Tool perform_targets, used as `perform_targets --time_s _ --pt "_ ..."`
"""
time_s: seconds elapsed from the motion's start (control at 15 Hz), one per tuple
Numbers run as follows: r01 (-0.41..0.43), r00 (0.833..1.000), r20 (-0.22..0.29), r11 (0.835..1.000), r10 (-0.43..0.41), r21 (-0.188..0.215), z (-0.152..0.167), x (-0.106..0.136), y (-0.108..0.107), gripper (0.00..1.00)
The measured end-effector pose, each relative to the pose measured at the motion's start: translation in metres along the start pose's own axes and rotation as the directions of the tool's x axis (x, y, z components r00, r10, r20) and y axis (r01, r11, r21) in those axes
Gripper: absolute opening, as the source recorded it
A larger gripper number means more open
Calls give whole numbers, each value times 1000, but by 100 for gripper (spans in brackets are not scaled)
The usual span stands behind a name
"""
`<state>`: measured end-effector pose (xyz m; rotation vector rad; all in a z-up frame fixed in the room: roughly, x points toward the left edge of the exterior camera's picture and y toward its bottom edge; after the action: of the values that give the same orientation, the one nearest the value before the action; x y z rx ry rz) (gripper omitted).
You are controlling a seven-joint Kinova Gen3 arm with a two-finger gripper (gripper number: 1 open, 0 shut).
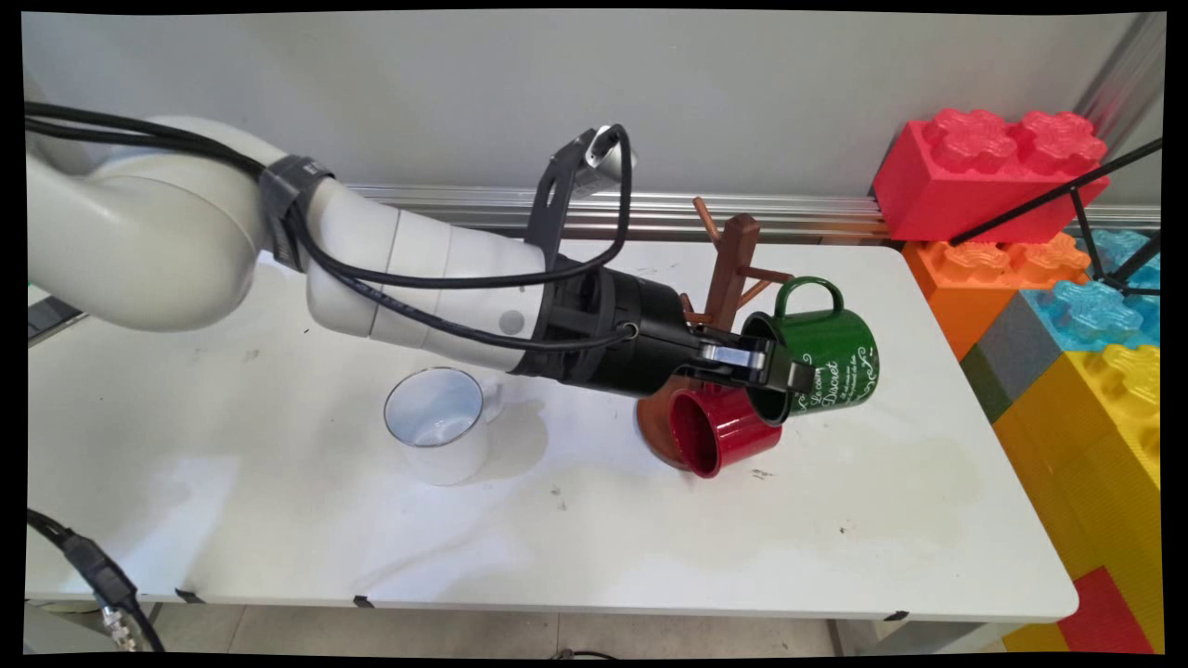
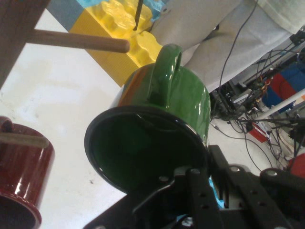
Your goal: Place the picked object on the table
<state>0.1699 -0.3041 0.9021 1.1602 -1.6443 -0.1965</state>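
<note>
My gripper (image 1: 784, 376) is shut on the rim of a green mug (image 1: 826, 357) with white lettering, held on its side in the air to the right of a brown wooden mug tree (image 1: 733, 269). The mug's handle points up. In the hand view the green mug (image 2: 162, 119) fills the middle, its dark mouth facing the camera, with one finger inside the rim and one outside. A bare peg (image 2: 81, 40) of the tree juts out just left of the handle. A red mug (image 1: 724, 429) hangs low on the tree, below the green one; the red mug (image 2: 21, 176) shows at lower left.
A white mug (image 1: 441, 422) stands upright on the white table (image 1: 278, 520), left of the tree. Large toy blocks, red (image 1: 984, 172), orange (image 1: 993, 274) and yellow (image 1: 1104, 436), are stacked at the table's right edge. A metal rail runs along the back.
</note>
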Motion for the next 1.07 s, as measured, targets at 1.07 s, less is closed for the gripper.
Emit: perform_targets --time_s 1.07 --pt "-202 977 78 979 201 13 -55 25 3 0"
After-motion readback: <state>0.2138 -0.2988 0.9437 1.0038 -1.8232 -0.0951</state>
